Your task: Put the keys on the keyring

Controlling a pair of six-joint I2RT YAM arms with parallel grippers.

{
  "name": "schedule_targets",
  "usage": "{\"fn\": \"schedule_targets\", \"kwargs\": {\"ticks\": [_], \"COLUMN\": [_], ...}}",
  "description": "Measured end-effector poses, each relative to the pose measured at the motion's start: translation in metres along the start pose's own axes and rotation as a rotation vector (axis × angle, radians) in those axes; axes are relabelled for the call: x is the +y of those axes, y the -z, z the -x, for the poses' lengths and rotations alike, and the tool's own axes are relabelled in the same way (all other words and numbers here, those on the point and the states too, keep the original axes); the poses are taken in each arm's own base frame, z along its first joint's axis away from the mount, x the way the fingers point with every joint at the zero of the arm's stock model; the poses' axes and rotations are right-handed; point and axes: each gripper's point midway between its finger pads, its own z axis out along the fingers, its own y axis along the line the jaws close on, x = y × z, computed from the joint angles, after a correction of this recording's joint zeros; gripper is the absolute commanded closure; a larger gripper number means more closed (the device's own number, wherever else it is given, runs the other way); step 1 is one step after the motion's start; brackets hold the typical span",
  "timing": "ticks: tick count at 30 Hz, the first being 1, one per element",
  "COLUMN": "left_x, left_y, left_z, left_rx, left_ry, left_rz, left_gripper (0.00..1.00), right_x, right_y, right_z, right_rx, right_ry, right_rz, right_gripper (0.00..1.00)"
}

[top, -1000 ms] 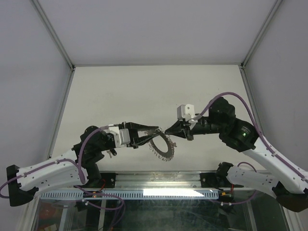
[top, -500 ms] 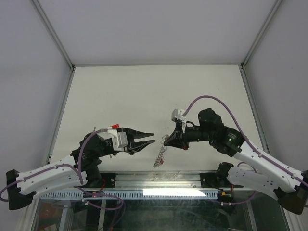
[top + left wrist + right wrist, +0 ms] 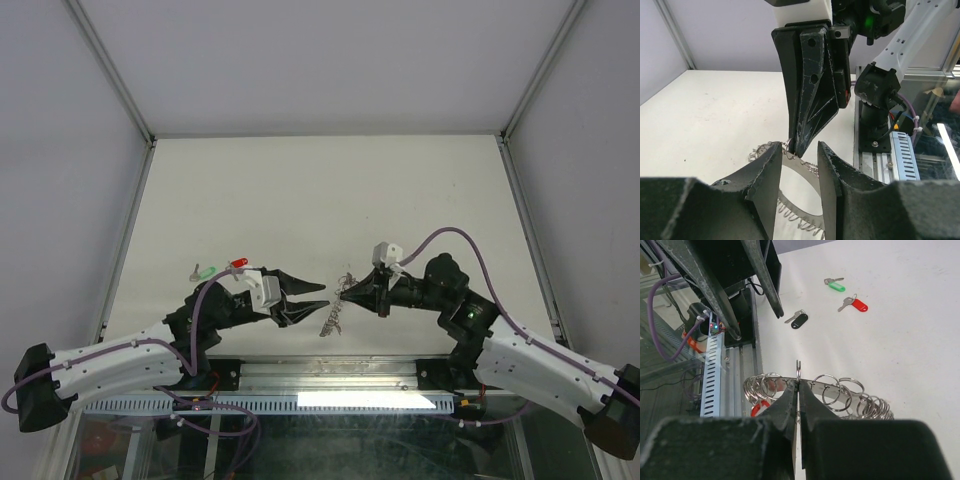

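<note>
- Two jaw pairs are facing tip to tip: the right gripper [image 3: 798, 386] is pinching shut on one small loop of the keyring [image 3: 332, 316], while the left gripper [image 3: 799, 150] is gaping partway, holding nothing.
- Keyring is dangling edge-on above the table [image 3: 300, 190].
- Green key [image 3: 836, 286], red key [image 3: 858, 305] and black key [image 3: 799, 321] are lying loose, well apart from it.
- Risks: that thin pinch slipping and dropping the keyring, or left fingers [image 3: 765, 170] closing on the right tip.

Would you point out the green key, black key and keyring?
green key [image 3: 836, 287]: right wrist view, plastic head.
black key [image 3: 800, 322]: right wrist view, plastic head.
keyring [image 3: 812, 385]: right wrist view, flat band.
</note>
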Motion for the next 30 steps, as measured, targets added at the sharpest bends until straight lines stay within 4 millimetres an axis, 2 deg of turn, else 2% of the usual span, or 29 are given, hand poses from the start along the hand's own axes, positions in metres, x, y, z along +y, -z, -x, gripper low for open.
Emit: {"fn": "schedule_targets", "kwargs": {"ticks": [8, 18, 30], "left_x": [0.002, 0.0, -0.002], "left_y": [0.0, -0.004, -0.01], "left_z": [-0.004, -0.021, -0.028], "left_rx": [-0.001, 0.024, 0.031], "left_ry": [0.014, 0.045, 0.048], "left_rz": [0.012, -0.001, -0.028], "left_gripper": [0.68, 0.61, 0.66], "right_x": [-0.001, 0.009, 0.016], "right_y": [0.0, 0.005, 0.005], "right_z": [0.001, 0.011, 0.011], "right_rx": [-0.058, -0.106, -0.106], "right_ry": [0.051, 0.14, 0.163], "right_rz": [-0.001, 0.053, 0.096], "right_gripper": [1.0, 1.0, 1.0]}}
